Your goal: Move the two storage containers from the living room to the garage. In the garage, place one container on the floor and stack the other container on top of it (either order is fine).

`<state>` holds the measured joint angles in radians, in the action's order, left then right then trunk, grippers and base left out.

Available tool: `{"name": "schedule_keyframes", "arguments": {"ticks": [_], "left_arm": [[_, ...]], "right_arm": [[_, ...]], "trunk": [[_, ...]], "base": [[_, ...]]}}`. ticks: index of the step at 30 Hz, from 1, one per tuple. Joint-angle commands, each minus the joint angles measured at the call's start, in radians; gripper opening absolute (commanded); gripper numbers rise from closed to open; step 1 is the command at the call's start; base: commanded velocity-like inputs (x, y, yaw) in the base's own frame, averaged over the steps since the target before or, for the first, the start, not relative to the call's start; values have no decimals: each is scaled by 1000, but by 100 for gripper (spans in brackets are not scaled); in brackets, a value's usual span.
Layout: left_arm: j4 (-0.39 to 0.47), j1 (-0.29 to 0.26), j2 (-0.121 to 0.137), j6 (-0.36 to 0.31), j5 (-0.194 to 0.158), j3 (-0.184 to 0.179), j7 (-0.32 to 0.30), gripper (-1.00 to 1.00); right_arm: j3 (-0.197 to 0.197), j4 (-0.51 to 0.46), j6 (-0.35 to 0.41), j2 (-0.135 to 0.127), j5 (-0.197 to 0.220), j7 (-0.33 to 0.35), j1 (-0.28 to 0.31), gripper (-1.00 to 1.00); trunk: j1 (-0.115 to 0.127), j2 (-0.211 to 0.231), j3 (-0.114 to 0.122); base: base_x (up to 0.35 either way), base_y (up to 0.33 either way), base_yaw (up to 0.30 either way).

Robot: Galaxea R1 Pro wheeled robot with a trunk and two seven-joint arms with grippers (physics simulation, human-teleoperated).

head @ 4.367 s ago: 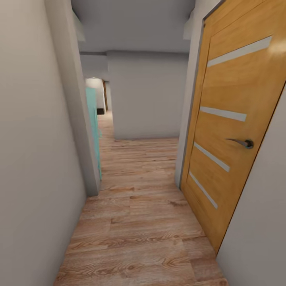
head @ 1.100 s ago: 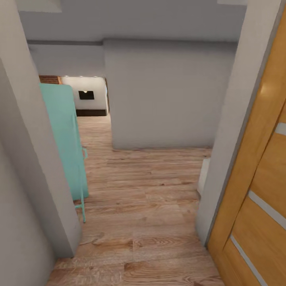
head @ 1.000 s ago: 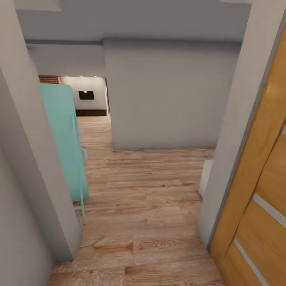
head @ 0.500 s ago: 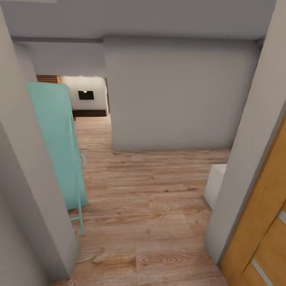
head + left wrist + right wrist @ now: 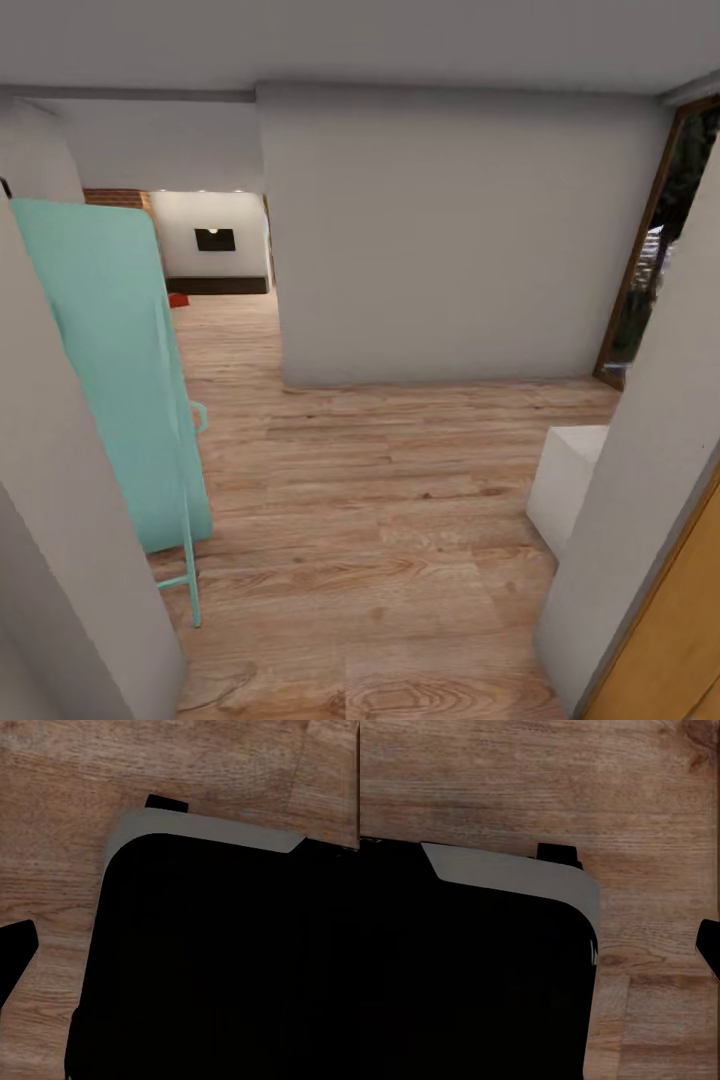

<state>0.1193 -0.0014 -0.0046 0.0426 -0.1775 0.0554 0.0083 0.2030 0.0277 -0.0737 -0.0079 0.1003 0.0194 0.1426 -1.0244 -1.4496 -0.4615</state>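
Head view: the camera has advanced out of the narrow passage. The orange door that took up much of the right side a second ago is down to a sliver at the lower right corner (image 5: 665, 650), and a dark-framed opening (image 5: 655, 260) now shows at the far right. A white block (image 5: 565, 480) on the wood plank floor (image 5: 380, 500) is more exposed. The teal panel on thin legs (image 5: 110, 370) sits closer at left. Past it the living room (image 5: 215, 250) opens up: brick edge, black wall TV (image 5: 214, 239), low dark cabinet. A small red shape (image 5: 178, 299) lies on the floor there, newly uncovered; probably one storage container, too small to be sure. Judgement: still the approach leg, nothing picked up.

Left wrist view: dark robot body (image 5: 225, 967) over plank floor. A black tip (image 5: 15, 952) at the edge may be a finger of the left pincer; cannot tell whether it is open or closed.

Right wrist view: same dark body with grey rim (image 5: 510, 877); a black tip (image 5: 710, 945) at the edge. Right pincer state: cannot tell.
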Motion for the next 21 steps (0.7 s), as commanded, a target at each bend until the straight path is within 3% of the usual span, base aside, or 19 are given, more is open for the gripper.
{"name": "schedule_keyframes", "arguments": {"ticks": [1, 21], "left_arm": [[0, 0, 0, 2, -2, 5, 1, 100], [0, 0, 0, 2, -2, 6, 1, 100]], "right_arm": [[8, 3, -6, 0, 10, 2, 1, 100], [10, 3, -6, -1, 10, 2, 2, 100]], "trunk": [[-1, 0, -1], [-1, 0, -1]], "base": [[323, 1, 0], [323, 0, 0]]}}
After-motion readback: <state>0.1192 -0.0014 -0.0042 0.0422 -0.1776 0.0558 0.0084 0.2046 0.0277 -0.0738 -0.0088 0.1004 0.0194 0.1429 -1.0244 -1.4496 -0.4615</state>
